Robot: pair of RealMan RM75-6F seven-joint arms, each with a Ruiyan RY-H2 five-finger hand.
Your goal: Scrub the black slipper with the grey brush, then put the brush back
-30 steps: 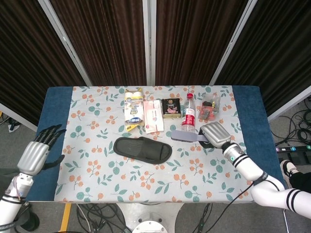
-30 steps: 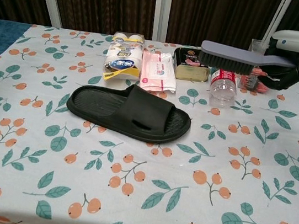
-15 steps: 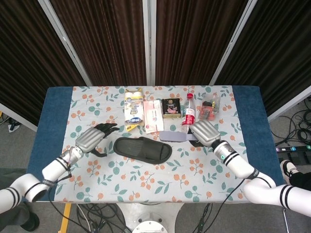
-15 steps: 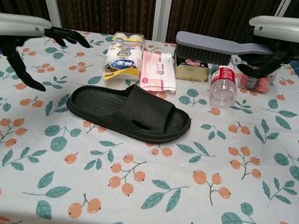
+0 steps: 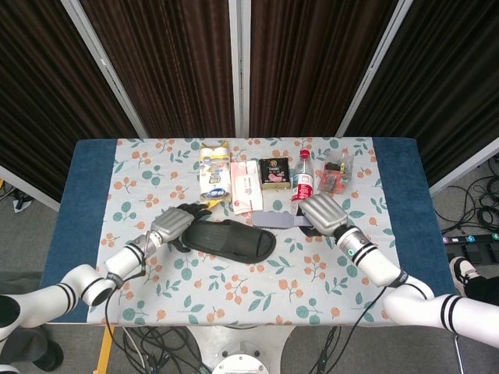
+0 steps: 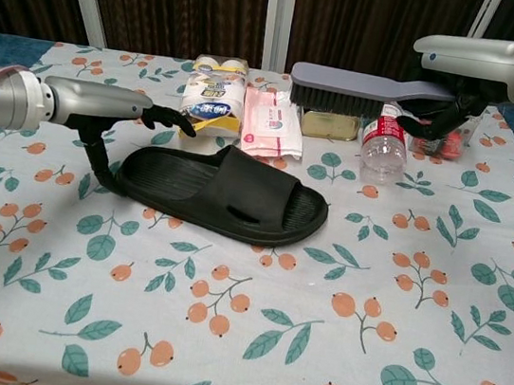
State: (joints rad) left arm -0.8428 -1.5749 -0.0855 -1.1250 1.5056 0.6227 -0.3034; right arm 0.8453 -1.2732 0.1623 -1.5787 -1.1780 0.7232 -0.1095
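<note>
Lying beside left robot hand (image 6: 105,114): black slipper (image 6: 223,193).

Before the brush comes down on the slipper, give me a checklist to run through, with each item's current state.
1. Long grey scrubbing brush held by the right hand: ok, gripped at the handle end.
2. Bristles face down: ok in the chest view.
3. Brush over the black rubber slipper: not ok, it hangs above the packets at the back of the table.
4. Left hand steadying the slipper: cannot tell; its fingers spread at the heel end, but contact is unclear.
5. Slipper flat, footbed up: ok.
6. Clear plastic water bottle out of the way: not ok, it lies on its side close to the brush handle.
</note>
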